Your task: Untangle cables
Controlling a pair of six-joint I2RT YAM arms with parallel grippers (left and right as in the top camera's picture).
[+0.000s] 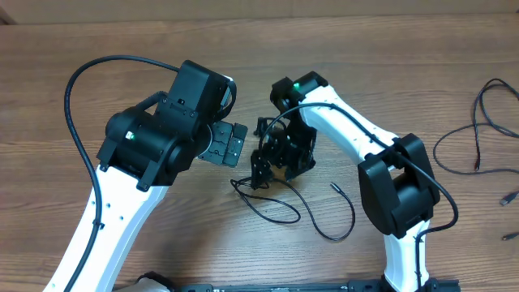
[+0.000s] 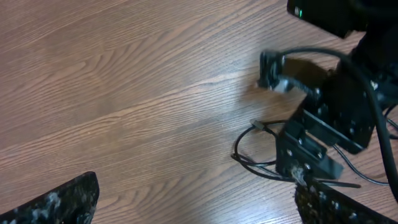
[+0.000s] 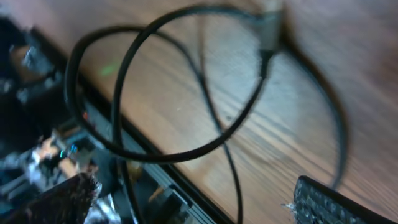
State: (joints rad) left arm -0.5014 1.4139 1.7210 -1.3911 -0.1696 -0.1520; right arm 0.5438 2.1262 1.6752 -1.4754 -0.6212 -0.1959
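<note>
A thin black cable lies in loose loops on the wooden table just below centre, one plug end pointing up-left. A second cable sprawls at the far right. My right gripper hangs open over the upper left of the central loops. In the right wrist view the loops and a plug fill the frame, and one strand runs down between the wide-apart fingers. My left gripper is open just left of the right one, with only bare wood between its fingers.
The left wrist view shows the right gripper's black body close on the right, with a cable loop under it. The right arm's own thick wire runs along its white link. Loose plug ends lie near the right edge.
</note>
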